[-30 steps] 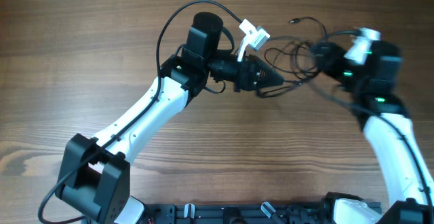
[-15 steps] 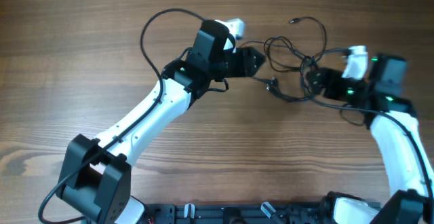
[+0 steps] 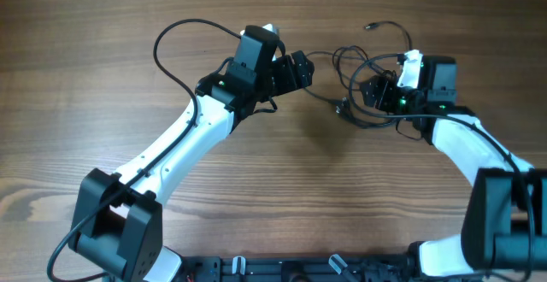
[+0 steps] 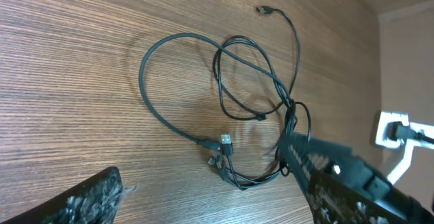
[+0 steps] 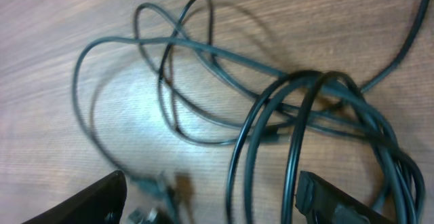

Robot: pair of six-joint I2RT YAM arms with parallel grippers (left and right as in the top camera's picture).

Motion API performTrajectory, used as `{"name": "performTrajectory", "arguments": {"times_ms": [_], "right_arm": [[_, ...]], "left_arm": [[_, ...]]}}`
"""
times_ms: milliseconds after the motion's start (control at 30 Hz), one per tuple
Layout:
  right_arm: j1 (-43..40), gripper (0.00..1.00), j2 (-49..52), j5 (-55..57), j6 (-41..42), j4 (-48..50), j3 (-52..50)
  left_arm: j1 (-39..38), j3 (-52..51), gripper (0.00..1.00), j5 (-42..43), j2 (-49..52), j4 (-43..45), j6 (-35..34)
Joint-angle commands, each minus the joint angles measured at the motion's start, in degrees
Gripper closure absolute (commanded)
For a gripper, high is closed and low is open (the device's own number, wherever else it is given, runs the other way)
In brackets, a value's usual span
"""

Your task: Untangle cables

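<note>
The cables point(image 3: 347, 108) lie in a loose tangle on the wood table, right of centre. My left gripper point(image 3: 297, 68) stands open just left of the tangle, nothing between its fingers. In the left wrist view the dark loops point(image 4: 288, 105) spread ahead of the left gripper point(image 4: 210, 203), with small plug ends point(image 4: 226, 142) near the front. My right gripper point(image 3: 376, 90) hovers open over the tangle's right side. In the right wrist view three black strands point(image 5: 296, 149) run between the wide-apart fingers of the right gripper point(image 5: 210, 207). Blurred plug ends point(image 5: 159, 183) lie near the left finger.
One thin cable end with a small plug point(image 3: 369, 26) trails toward the back of the table. The left arm's own thick black cable point(image 3: 184, 27) arches over the table behind it. The right arm point(image 4: 380, 183) shows at the lower right of the left wrist view.
My left gripper has opened and drawn back to the left, away from the tangle. My right gripper has moved left over the tangle and opened wider.
</note>
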Motion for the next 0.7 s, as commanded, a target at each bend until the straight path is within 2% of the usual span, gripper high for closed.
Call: {"name": "performTrajectory", "arguments": {"times_ms": [0, 67, 100, 133, 167, 233, 300, 333, 367, 433, 467, 500, 567, 600, 667], "right_arm": [[0.31, 0.27, 6.34, -4.04, 5.77, 5.44, 0.11], [0.31, 0.42, 8.20, -9.29, 10.21, 11.04, 0.11], [0.31, 0.61, 8.76, -9.38, 13.66, 13.33, 0.11], [0.31, 0.89, 8.83, -10.03, 15.43, 14.67, 0.11], [0.17, 0.96, 8.81, -13.77, 17.57, 17.05, 0.20], [0.09, 0.96, 8.59, -23.12, 25.07, 22.77, 0.22], [0.09, 0.96, 8.46, -31.41, 37.22, 28.28, 0.22], [0.09, 0.96, 8.46, -34.47, 44.28, 30.21, 0.22], [0.09, 0.96, 8.46, -36.59, 49.62, 30.99, 0.22], [0.09, 0.96, 8.46, -40.68, 57.37, 32.22, 0.22], [0.09, 0.96, 8.46, -43.01, 62.03, 33.55, 0.22], [0.09, 0.96, 8.46, -44.65, 66.07, 35.04, 0.22], [0.09, 0.96, 8.46, -46.36, 70.93, 38.29, 0.22], [0.09, 0.96, 8.46, -48.26, 75.65, 42.01, 0.22], [0.15, 0.96, 8.46, -49.27, 79.71, 45.83, 0.22]], "left_arm": [[0.17, 0.11, 0.12, -0.94, -0.83, -2.29, -0.11], [0.28, 0.11, 0.14, -0.96, -0.83, -4.57, -0.11], [0.26, 0.11, 0.22, -0.96, -0.83, -5.44, -0.09], [0.26, 0.11, 0.33, -0.92, -0.83, -6.12, -0.09], [0.26, 0.11, 0.40, -0.94, -0.83, -6.67, -0.07], [0.28, 0.11, 0.49, 0.28, -0.83, -6.80, 3.87], [0.28, 0.11, 0.56, 7.19, -0.83, -6.62, 12.39], [0.28, 0.11, 0.56, 14.05, -0.83, -6.64, 19.56], [0.28, 0.11, 0.50, 22.14, -0.83, -6.64, 26.80], [0.28, 0.11, 0.37, 28.41, -0.83, -6.64, 32.09], [0.22, 0.11, 0.30, 29.57, -0.83, -6.64, 34.18], [0.00, 0.11, 0.29, 29.55, -0.83, -6.54, 34.80], [-1.11, 0.11, 0.29, 29.33, -0.83, -6.10, 38.32], [-2.51, 0.11, 0.31, 26.73, -0.83, -5.73, 38.97], [-4.57, 0.11, 0.32, 21.42, -0.83, -4.81, 38.95]]}}
